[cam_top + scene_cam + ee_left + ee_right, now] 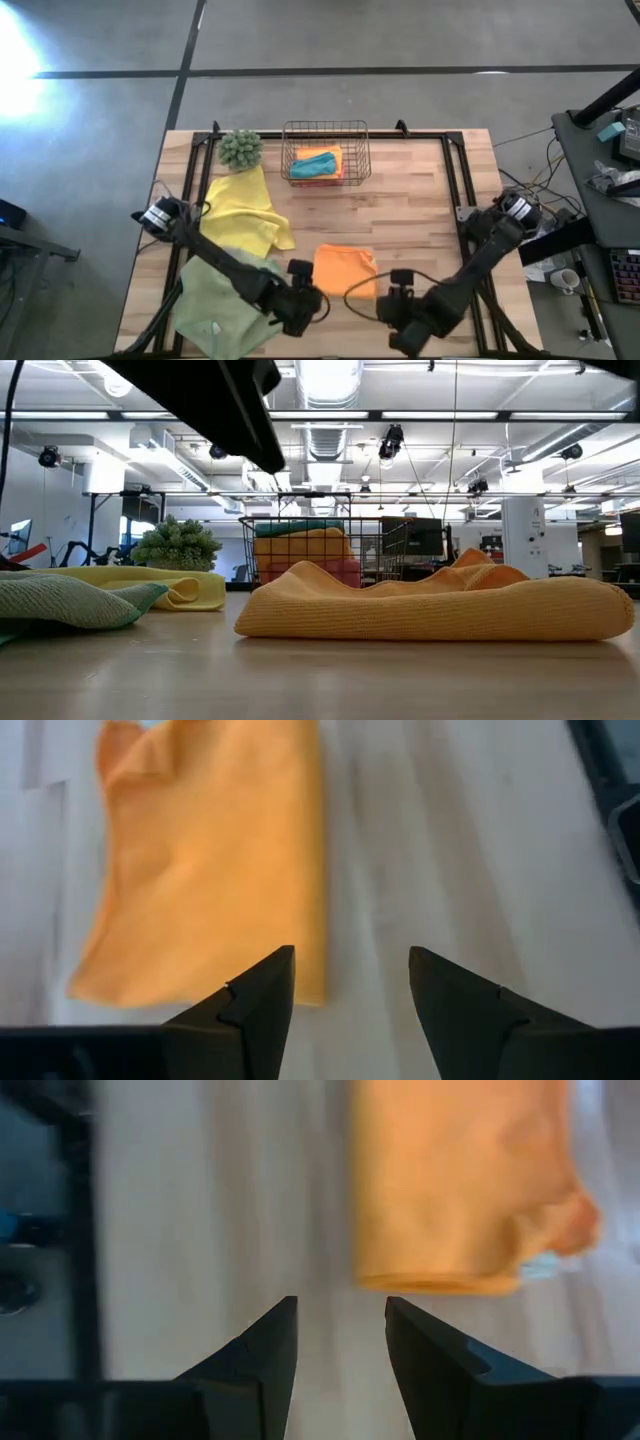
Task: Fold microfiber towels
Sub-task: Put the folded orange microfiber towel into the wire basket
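At the near edge of the table, my left gripper (305, 302) and right gripper (398, 303) hover with fingers apart, holding nothing, on either side of the folded orange towel (344, 270). The yellow towel (243, 211) lies spread beside the spiky plant (241, 148), the sage green towel (220, 305) under my left arm. The wire basket (325, 130) holds teal and orange towels.
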Controlling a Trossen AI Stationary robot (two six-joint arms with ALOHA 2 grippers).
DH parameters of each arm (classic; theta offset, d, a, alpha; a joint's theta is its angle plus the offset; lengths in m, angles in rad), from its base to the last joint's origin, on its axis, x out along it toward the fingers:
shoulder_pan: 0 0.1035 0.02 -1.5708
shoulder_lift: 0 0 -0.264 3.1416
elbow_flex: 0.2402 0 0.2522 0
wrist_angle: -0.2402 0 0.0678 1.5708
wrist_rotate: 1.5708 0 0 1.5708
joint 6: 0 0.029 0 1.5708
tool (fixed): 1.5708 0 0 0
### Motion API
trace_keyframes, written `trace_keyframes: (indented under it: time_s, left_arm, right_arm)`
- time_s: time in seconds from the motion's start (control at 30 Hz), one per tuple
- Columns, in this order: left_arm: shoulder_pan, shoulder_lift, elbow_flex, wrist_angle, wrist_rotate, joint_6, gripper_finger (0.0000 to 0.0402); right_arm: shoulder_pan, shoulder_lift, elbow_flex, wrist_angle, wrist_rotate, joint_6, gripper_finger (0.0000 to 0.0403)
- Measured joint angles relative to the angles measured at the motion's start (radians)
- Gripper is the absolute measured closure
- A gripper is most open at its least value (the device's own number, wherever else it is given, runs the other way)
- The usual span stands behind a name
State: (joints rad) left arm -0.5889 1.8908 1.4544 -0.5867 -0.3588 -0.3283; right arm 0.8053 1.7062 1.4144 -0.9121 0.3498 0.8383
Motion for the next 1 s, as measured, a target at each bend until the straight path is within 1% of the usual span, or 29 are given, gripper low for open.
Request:
trace_keyframes:
  time_s: [0.07,0.17,0.27,0.33,0.4,0.5,0.6,0.73,1.0]
  left_arm:
    - [-0.018,0.009,0.0,0.016,-0.004,-0.007,0.0219]
    - [-0.036,0.037,0.003,0.053,-0.017,-0.019,0.0219]
    - [-0.041,0.076,0.014,0.061,-0.016,-0.032,0.022]
    - [-0.041,0.098,0.026,0.051,-0.016,-0.032,0.022]
    - [-0.041,0.117,0.036,0.055,-0.025,-0.025,0.022]
    - [-0.04,0.143,0.04,0.044,-0.066,-0.006,0.022]
    - [-0.038,0.158,0.04,0.043,-0.101,-0.004,0.022]
    - [-0.037,0.165,0.038,0.032,-0.148,-0.006,0.022]
    - [-0.012,0.169,0.004,0.029,-0.149,-0.005,0.022]
  right_arm:
    - [0.036,0.007,-0.014,0.05,0.003,-0.013,0.0259]
    - [0.092,0.019,-0.058,0.117,0.041,-0.021,0.0259]
    - [0.131,0.029,-0.075,0.161,0.149,-0.014,0.0259]
    - [0.136,0.037,-0.074,0.175,0.231,-0.023,0.0259]
    - [0.135,0.046,-0.074,0.17,0.286,-0.058,0.0259]
    - [0.109,0.062,-0.075,0.172,0.282,-0.127,0.0259]
    - [0.079,0.084,-0.076,0.172,0.255,-0.146,0.0259]
    - [0.056,0.106,-0.076,0.171,0.253,-0.167,0.0259]
    - [0.009,0.135,-0.084,0.197,0.244,-0.211,0.0259]
